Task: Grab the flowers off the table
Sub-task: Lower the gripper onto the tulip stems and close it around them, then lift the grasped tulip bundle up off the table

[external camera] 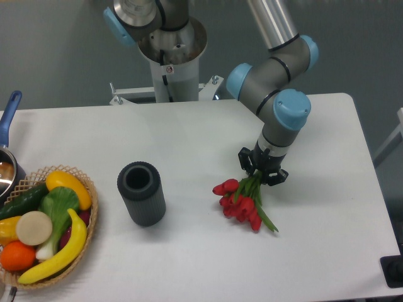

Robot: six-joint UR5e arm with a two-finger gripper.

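The gripper (262, 170) comes down from the grey arm with blue joint caps and its two black fingers are pinched around the green stems of the flowers (241, 202), close to where the stems gather. The red tulip buds fan out below and to the left of the fingers, and one long green leaf trails off to the lower right of the bunch. Whether the buds rest on the table (189, 138) or hang just above it cannot be told from this view. Taking the bunch as the landmark, a dark grey cylinder (141, 193) stands upright well to its left, its open top facing up. Farther left of the bunch, at the edge of the white tabletop, sits a wicker basket (88, 221) holding a banana, an orange, a cucumber, a yellow pepper and other produce. Above that basket, still far left of the bunch, a pot with a blue handle (10, 110) is cut off by the picture edge. Behind and to the left of the bunch, beyond the far edge of the tabletop, is a second grey arm with a blue cap
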